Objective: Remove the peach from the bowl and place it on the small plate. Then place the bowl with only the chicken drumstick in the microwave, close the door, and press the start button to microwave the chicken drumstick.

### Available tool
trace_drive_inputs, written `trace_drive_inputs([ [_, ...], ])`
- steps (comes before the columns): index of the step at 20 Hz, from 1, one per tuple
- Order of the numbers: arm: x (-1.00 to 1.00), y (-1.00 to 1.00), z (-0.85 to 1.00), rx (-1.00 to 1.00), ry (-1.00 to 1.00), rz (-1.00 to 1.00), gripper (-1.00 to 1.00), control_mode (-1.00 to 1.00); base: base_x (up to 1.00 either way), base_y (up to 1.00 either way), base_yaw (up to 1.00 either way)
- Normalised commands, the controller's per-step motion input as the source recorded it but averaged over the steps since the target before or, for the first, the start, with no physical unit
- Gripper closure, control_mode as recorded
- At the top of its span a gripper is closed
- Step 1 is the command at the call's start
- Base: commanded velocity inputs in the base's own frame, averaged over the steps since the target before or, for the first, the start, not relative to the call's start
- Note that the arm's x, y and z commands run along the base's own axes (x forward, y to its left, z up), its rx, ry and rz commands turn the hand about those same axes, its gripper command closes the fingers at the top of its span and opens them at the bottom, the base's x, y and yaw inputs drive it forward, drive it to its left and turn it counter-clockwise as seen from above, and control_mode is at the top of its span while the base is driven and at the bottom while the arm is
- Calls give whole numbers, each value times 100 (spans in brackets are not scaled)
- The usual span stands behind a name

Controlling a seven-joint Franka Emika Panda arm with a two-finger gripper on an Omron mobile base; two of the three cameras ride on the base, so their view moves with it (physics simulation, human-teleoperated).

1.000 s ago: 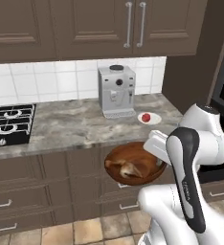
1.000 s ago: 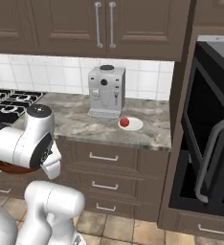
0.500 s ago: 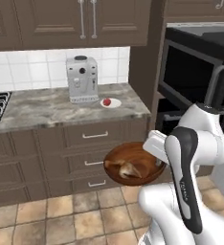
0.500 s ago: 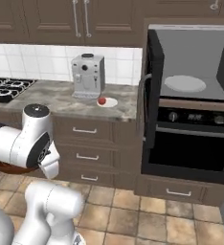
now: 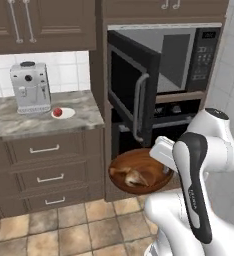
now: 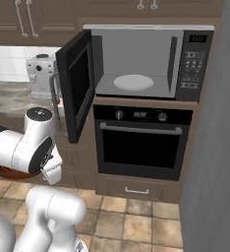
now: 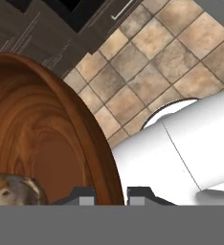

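The brown wooden bowl [image 5: 139,172] hangs low in front of the cabinets, over the tiled floor. The tan chicken drumstick [image 5: 134,176] lies inside it. My gripper [image 7: 109,195] is shut on the bowl's rim [image 7: 106,158], one finger on each side. In the hand view the drumstick [image 7: 11,189] sits at the lower left. The peach [image 5: 57,112] rests on the small plate [image 5: 68,113] on the counter beside the coffee machine. The microwave [image 6: 141,59] stands with its door [image 6: 77,88] swung wide to the left, and its white turntable [image 6: 133,82] is bare.
A black oven [image 6: 139,142] with a horizontal handle sits right under the microwave. The open door [image 5: 134,95] juts out above the bowl. A grey coffee machine [image 5: 30,87] stands on the marble counter [image 5: 19,125]. A grey wall [image 6: 215,147] closes the right side.
The whole picture has slid left as the base drove right, from the counter to the open microwave. The bowl with the drumstick stays in the gripper, unchanged.
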Motion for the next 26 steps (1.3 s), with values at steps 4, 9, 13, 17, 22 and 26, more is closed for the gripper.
trace_drive_inputs([
  [4, 0, 0, 0, 0, 0, 0, 100, 100, 0, -100, -7],
  [9, 0, 0, 0, 0, 0, 0, 100, 100, 37, -73, -15],
  [13, 0, 0, 0, 0, 0, 0, 100, 100, 62, -18, -19],
  [17, 0, 0, 0, 0, 0, 0, 100, 100, 70, 7, -8],
  [22, 0, 0, 0, 0, 0, 0, 100, 100, 70, 6, 0],
  [26, 0, 0, 0, 0, 0, 0, 100, 100, 59, 0, 1],
])
